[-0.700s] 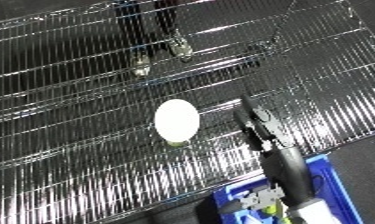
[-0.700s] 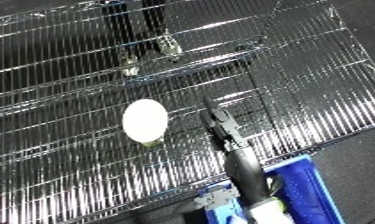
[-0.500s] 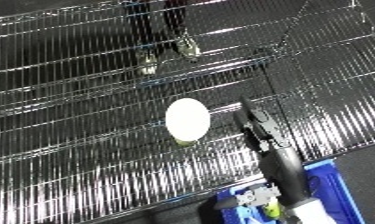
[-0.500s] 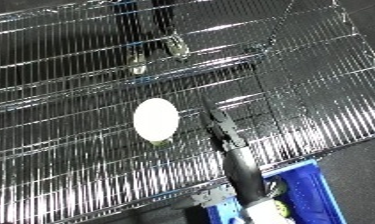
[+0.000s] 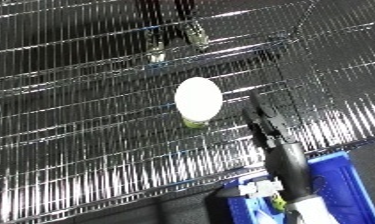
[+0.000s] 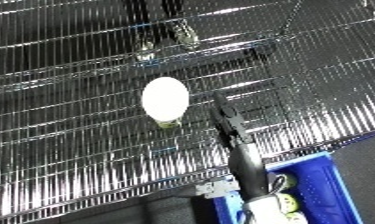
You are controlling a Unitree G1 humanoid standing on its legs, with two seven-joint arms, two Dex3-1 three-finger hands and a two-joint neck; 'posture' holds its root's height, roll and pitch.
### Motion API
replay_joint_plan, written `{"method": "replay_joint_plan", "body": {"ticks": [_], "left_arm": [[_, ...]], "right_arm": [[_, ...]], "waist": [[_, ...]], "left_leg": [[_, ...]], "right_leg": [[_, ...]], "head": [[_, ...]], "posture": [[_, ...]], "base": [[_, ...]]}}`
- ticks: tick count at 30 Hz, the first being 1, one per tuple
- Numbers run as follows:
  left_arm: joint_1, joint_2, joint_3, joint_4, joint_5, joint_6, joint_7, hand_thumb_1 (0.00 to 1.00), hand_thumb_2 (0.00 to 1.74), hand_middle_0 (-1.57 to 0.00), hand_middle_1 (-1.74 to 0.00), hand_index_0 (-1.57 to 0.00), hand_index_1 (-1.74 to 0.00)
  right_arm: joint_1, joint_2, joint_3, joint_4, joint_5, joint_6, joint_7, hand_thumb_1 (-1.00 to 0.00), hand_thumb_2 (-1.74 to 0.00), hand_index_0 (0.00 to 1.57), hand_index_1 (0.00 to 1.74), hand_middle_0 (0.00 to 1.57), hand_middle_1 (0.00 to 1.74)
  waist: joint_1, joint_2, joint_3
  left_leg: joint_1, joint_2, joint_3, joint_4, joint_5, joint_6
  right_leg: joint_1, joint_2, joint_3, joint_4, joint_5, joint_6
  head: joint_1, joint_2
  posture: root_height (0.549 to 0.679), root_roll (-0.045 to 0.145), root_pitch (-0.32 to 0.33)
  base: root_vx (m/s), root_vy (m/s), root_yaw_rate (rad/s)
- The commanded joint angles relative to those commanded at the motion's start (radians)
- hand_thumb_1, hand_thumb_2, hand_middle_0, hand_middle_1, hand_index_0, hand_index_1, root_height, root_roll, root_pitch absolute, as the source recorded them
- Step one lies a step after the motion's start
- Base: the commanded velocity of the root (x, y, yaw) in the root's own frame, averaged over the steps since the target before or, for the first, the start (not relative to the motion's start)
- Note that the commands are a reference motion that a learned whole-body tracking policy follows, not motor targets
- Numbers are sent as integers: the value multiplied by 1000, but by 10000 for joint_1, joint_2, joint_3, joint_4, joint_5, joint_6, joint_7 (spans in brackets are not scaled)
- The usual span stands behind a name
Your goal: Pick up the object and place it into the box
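Our right hand (image 5: 265, 122) reaches up from the lower right over the wire rack (image 5: 68, 140), its black fingers (image 6: 226, 118) held straight and close together, gripping nothing. Just to its left we see the white oval object (image 5: 198, 97) lying on the rack's wires, near the middle of the shelf and apart from the fingertips; a small pale green piece shows at its lower end. Below the rack's front edge, by our forearm, sits the blue bin (image 5: 343, 187), with small white and yellow items visible inside it. Our left hand does not show in either view.
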Motion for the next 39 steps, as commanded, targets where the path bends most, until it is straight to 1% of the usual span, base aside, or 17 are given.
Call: {"method": "replay_joint_plan", "body": {"ticks": [3,6,9,16,22,26,32,39], "left_arm": [[-20,-11,-62,-91,10,6,66,1000,1740,-1570,-1740,-1570,-1740],[-35,-15,-116,-144,-3,2,130,1000,1740,-1570,-1740,-1570,-1740],[-46,-13,-162,-171,-22,-33,168,1000,1740,-1570,-1740,-1570,-1740],[-50,27,-181,-203,-81,-64,121,1000,1740,-1570,-1740,-1570,-1740],[-69,78,-232,-275,-148,-19,49,1000,1740,-1570,-1740,-1570,-1740],[-117,104,-326,-341,-178,17,72,1000,1740,-1570,-1740,-1570,-1740],[-284,162,-467,-299,-277,19,97,1000,1740,-1570,-1740,-1570,-1740],[-376,209,-625,-271,-434,-62,126,1000,1740,-1570,-1740,-1570,-1740]], "right_arm": [[-59,-59,-48,25,17,-140,-156,0,0,0,0,0,0],[-146,-117,-98,71,26,-243,-239,0,0,0,0,0,0],[-280,-175,-119,106,-7,-299,-262,0,0,0,0,0,0],[-733,-355,-177,330,76,-377,-232,0,0,0,0,0,0],[-1162,-510,-150,618,191,-365,-184,0,0,0,0,0,0],[-1491,-574,-46,861,279,-337,-117,0,0,0,0,0,0],[-2103,-621,184,1463,516,-388,-25,0,0,0,0,0,0],[-2770,-615,432,2120,675,-463,18,0,0,0,0,0,0]], "waist": [[3,52,0],[4,104,0],[20,146,0],[103,213,0],[186,301,0],[248,357,0],[358,450,0],[473,578,0]], "left_leg": [[-384,-15,36,320,-132,47],[-674,-23,66,558,-233,83],[-885,-19,98,719,-302,106],[-1168,-2,126,954,-419,136],[-1413,-34,135,1090,-461,156],[-1565,-39,131,1164,-471,162],[-1782,-74,102,1248,-462,165],[-2028,-99,70,1272,-423,165]], "right_leg": [[-409,29,34,309,-81,-4],[-722,56,66,540,-140,-6],[-947,64,83,684,-171,-8],[-1251,27,81,898,-215,-6],[-1507,12,93,1001,-211,-25],[-1659,-8,94,1061,-207,-33],[-1857,-28,97,1099,-177,-52],[-2084,-15,104,1164,-200,-99]], "head": [[82,183],[126,355],[226,565],[515,947],[771,1108],[872,1111],[1182,976],[1414,938]], "posture": [[601,30,179],[596,29,192],[593,28,203],[589,24,217],[586,23,230],[584,22,237],[583,23,249],[580,23,264]], "base": [[-4,18,9],[9,26,-3],[12,24,-1],[20,14,5],[19,10,16],[18,6,18],[18,-1,28],[13,3,28]]}}
